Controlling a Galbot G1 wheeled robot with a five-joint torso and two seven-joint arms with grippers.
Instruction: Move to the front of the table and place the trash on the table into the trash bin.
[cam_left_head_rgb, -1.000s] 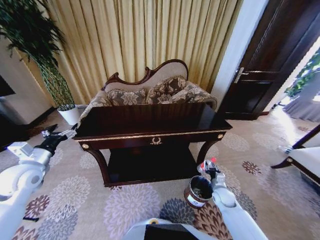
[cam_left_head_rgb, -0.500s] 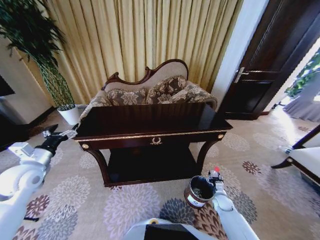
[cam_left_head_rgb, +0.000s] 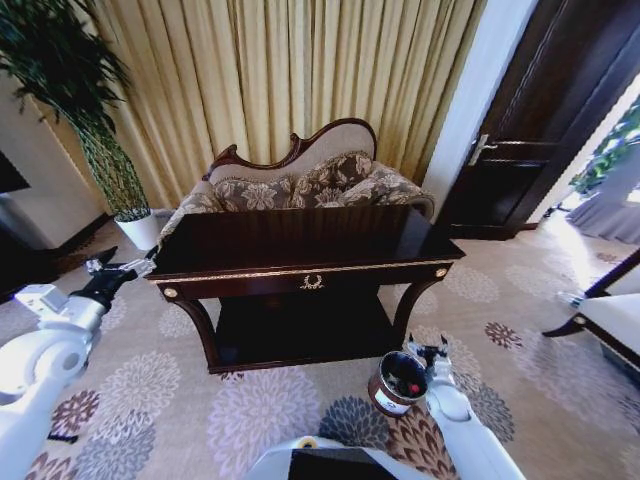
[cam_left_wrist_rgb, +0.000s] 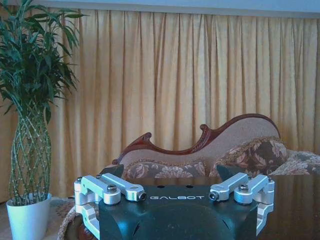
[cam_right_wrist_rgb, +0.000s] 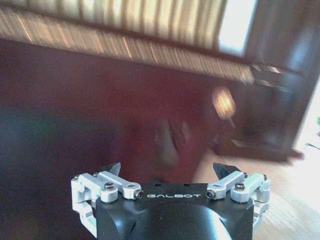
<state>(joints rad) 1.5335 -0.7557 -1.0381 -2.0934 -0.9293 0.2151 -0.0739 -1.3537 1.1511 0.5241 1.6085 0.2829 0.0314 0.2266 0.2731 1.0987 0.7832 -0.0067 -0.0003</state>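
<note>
We read the word GALBOT in pale letters on the dark body of each gripper, in both wrist views; the white label on the side of the trash bin (cam_left_head_rgb: 399, 383) is too small for us to read. The bin is a small, round, dark brown bucket standing on the floral carpet (cam_left_head_rgb: 250, 410) just before the right front leg of the table (cam_left_head_rgb: 300, 262), and inside it we see the bottle (cam_left_head_rgb: 411, 386) as a patch of red against the dark interior. The right gripper (cam_left_head_rgb: 430, 353) hangs just above the bin's far rim with its fingers spread apart and nothing between them. The left gripper (cam_left_head_rgb: 120, 267) is held up beside the table's left end, its fingers likewise spread wide and empty. The table is dark and glossy, with gold edge trim and a gold emblem on its front drawer.
</note>
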